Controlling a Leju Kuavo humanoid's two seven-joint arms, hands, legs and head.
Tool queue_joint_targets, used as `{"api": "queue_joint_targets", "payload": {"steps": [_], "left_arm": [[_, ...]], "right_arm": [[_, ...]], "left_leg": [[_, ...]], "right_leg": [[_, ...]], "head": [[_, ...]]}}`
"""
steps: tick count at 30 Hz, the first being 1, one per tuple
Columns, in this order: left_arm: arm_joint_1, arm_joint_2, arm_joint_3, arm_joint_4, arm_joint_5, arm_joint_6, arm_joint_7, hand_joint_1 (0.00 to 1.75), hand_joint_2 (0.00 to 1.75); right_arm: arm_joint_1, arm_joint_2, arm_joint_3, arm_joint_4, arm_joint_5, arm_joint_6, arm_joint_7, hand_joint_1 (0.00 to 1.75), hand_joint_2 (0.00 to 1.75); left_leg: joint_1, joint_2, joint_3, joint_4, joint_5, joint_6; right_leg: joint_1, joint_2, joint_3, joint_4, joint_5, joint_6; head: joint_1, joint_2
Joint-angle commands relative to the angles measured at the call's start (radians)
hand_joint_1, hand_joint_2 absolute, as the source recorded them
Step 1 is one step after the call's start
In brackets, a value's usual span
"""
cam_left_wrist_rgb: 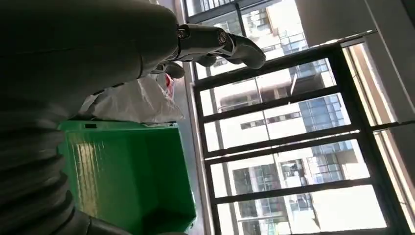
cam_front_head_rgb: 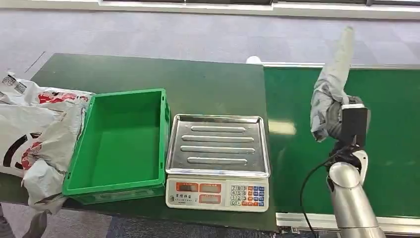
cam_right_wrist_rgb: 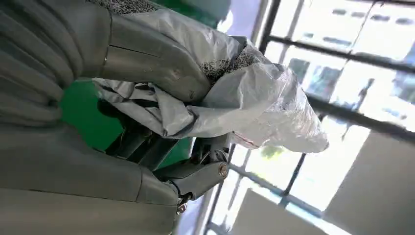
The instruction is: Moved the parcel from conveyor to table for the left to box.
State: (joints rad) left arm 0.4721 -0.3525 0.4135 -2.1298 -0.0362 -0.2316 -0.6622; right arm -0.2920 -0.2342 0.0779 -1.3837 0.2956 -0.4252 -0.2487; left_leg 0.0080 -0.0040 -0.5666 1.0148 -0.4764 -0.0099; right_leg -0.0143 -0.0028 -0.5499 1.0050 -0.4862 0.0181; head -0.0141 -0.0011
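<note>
My right hand [cam_front_head_rgb: 336, 121] grips a grey plastic-wrapped parcel [cam_front_head_rgb: 335, 74] and holds it up above the green conveyor belt [cam_front_head_rgb: 391, 139], the parcel's long end pointing upward. In the right wrist view the parcel [cam_right_wrist_rgb: 235, 98] is pinched between the thumb and the dark fingers [cam_right_wrist_rgb: 195, 171]. The empty green box [cam_front_head_rgb: 121, 141] stands on the dark green table [cam_front_head_rgb: 208, 84], left of the scale. My left hand [cam_left_wrist_rgb: 215, 41] hangs beside the green box [cam_left_wrist_rgb: 132, 176], its fingers apart and holding nothing.
A weighing scale [cam_front_head_rgb: 218, 153] with a steel pan stands between the box and the belt. A heap of white printed bags [cam_front_head_rgb: 34, 129] lies left of the box. The table's front edge runs just below the scale.
</note>
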Motion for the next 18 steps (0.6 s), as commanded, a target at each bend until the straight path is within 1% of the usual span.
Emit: {"api": "queue_joint_targets", "payload": {"steps": [1,3,4,6,7,9,10,11,12,13,15,18], "left_arm": [[-0.032,0.035,-0.099,0.088,-0.035,0.011,-0.011,0.0,1.75],[-0.028,0.048,-0.128,0.077,-0.037,0.046,-0.004,0.0,1.75],[-0.02,0.056,-0.136,0.069,-0.036,0.059,0.001,0.0,1.75],[-0.018,0.057,-0.136,0.067,-0.036,0.059,0.001,0.0,1.75],[-0.013,0.06,-0.135,0.065,-0.033,0.059,0.0,0.0,1.75],[-0.012,0.062,-0.137,0.066,-0.028,0.061,-0.001,0.0,1.75],[-0.011,0.063,-0.136,0.066,-0.028,0.061,-0.001,0.0,1.75],[-0.009,0.065,-0.137,0.065,-0.031,0.067,-0.001,0.0,1.75],[-0.006,0.066,-0.136,0.064,-0.031,0.069,0.0,0.0,1.75],[0.0,0.059,-0.125,0.057,-0.032,0.071,0.003,0.0,1.75],[0.004,0.042,-0.104,0.043,-0.035,0.058,0.005,0.0,1.75],[0.003,0.009,-0.073,0.021,-0.048,0.029,0.014,0.0,1.75]], "right_arm": [[-0.072,0.085,0.432,-0.142,0.039,0.341,0.159,1.75,1.75],[-0.12,0.123,0.558,-0.086,0.057,0.425,0.251,1.75,1.75],[-0.139,0.141,0.613,-0.056,0.077,0.448,0.286,1.75,1.75],[-0.138,0.147,0.62,-0.051,0.081,0.443,0.292,1.75,1.75],[-0.138,0.144,0.625,-0.047,0.082,0.439,0.292,1.75,1.75],[-0.139,0.129,0.625,-0.055,0.078,0.435,0.291,1.75,1.75],[-0.138,0.125,0.622,-0.058,0.077,0.434,0.29,1.75,1.75],[-0.151,0.12,0.652,-0.051,0.085,0.5,0.324,1.75,1.75],[-0.152,0.127,0.664,-0.044,0.09,0.526,0.341,1.75,1.75],[-0.169,0.134,0.724,-0.024,0.163,0.579,0.401,1.75,1.75],[-0.17,0.146,0.761,-0.018,0.211,0.631,0.415,1.75,1.75],[-0.186,0.117,0.81,-0.033,0.248,0.702,0.419,1.75,1.75]], "left_leg": [[-0.001,0.006,0.001,-0.001,0.0,0.0],[-0.001,0.009,0.001,-0.002,0.001,-0.001],[0.0,0.011,0.001,-0.002,0.001,-0.001],[0.0,0.009,0.001,-0.002,0.001,-0.001],[0.0,0.009,0.001,-0.002,0.002,-0.002],[0.0,0.004,0.0,-0.001,0.002,-0.002],[0.0,0.004,0.0,-0.002,0.002,-0.002],[0.0,0.002,0.0,-0.002,0.002,-0.002],[0.0,0.001,0.0,-0.001,0.002,-0.002],[0.001,0.002,0.0,-0.003,0.003,-0.001],[0.0,0.006,0.001,-0.003,0.002,-0.002],[0.001,0.003,-0.001,-0.001,0.001,-0.002]], "right_leg": [[-0.001,0.006,-0.002,0.0,0.002,-0.001],[-0.001,0.01,-0.003,0.0,0.003,-0.002],[0.0,0.012,-0.004,0.0,0.004,-0.003],[0.0,0.01,-0.003,0.0,0.003,-0.002],[0.0,0.009,-0.003,0.0,0.003,-0.003],[0.0,0.004,-0.002,0.0,0.002,-0.002],[0.001,0.005,-0.003,-0.001,0.002,-0.003],[0.0,0.002,-0.002,-0.001,0.002,-0.002],[0.0,0.001,-0.001,0.0,0.001,-0.002],[0.001,0.003,-0.002,-0.003,0.003,-0.002],[0.0,0.007,-0.002,-0.002,0.003,-0.002],[0.001,0.005,-0.002,0.0,0.002,-0.002]], "head": [[0.0,0.0],[0.0,0.0],[0.0,0.0],[0.0,0.0],[0.0,0.0],[0.0,0.0],[0.0,0.0],[0.0,0.0],[0.0,0.0],[0.0,0.0],[0.0,0.0],[0.0,0.0]]}}
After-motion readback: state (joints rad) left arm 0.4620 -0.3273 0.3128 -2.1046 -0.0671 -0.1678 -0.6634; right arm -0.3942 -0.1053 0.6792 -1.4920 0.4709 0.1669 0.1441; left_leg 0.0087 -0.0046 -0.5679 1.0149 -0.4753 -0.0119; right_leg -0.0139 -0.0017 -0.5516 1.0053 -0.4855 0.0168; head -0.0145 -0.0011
